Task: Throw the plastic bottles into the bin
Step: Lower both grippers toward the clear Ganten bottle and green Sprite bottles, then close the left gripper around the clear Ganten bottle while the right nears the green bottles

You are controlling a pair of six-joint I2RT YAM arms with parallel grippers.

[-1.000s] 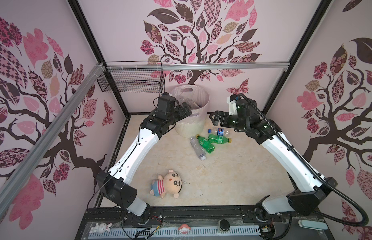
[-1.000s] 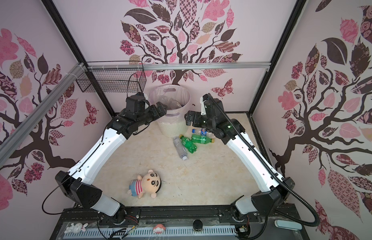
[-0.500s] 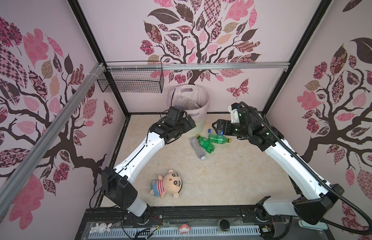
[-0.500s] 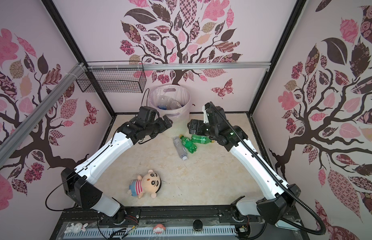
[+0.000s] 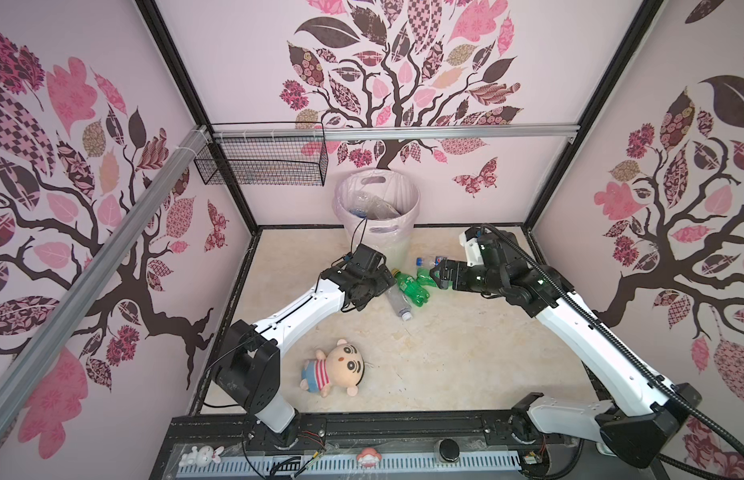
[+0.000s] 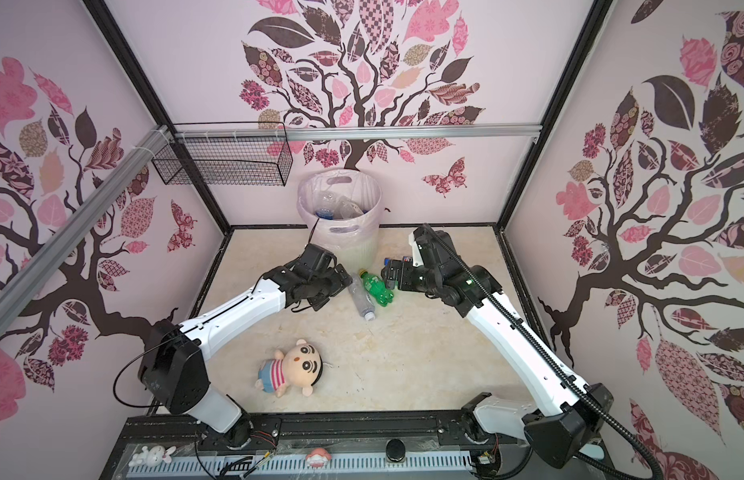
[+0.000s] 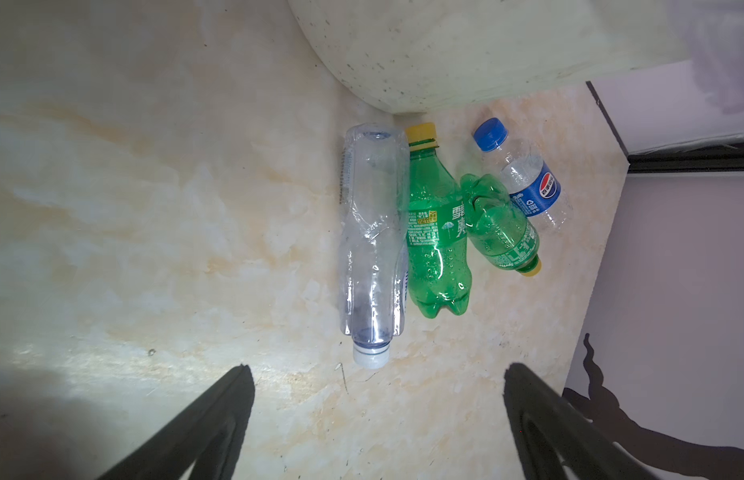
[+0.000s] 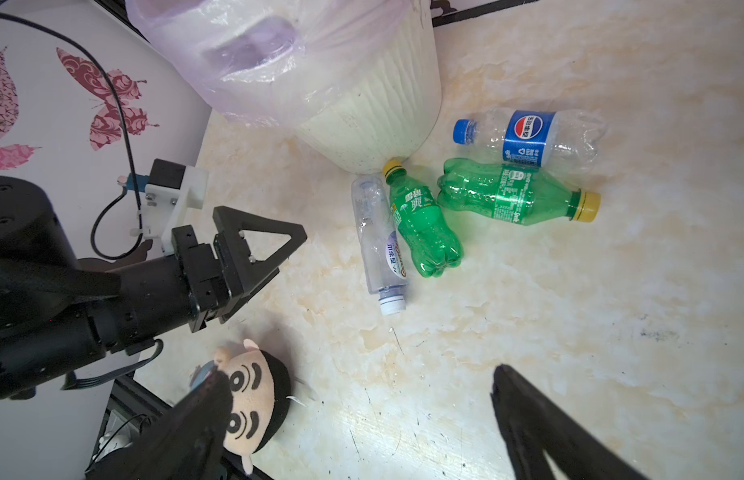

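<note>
I am driving two robot arms inside a pink booth papered with tree patterns, and the landmark is the bin [image 5: 397, 249], a cream ribbed wastebasket lined with a pale pink bag, standing against the back wall. Several clear bottles [image 5: 372, 205] already lie inside it. Four more lie on the bench [image 5: 466, 353] at the bin's foot. They are a crumpled clear bottle with a white cap [image 7: 372, 245], a green bottle [image 7: 437, 241] pressed alongside it with its yellow cap just at the bin's base, a second green bottle [image 7: 501, 224], and a blue-labelled bottle [image 7: 528, 183] lying near the bin's wall. The left gripper [image 7: 376, 370] is spread wide and empty, low over the bench at the white-capped end of the clear bottle. The right gripper [image 8: 360, 374] is also wide apart and holds nothing, hovering near the second green bottle. I judge this to be the approach to a fresh pickup. Next, each gripper needs to straddle one bottle across its body and close on it. The clear and green bottles touch, so slipping a finger between them may shove one aside. A plush doll [image 5: 341, 370] lies well away from the bin, clear of the work. A black wire basket [image 5: 262, 166] hangs on the wall beside the bin.
</note>
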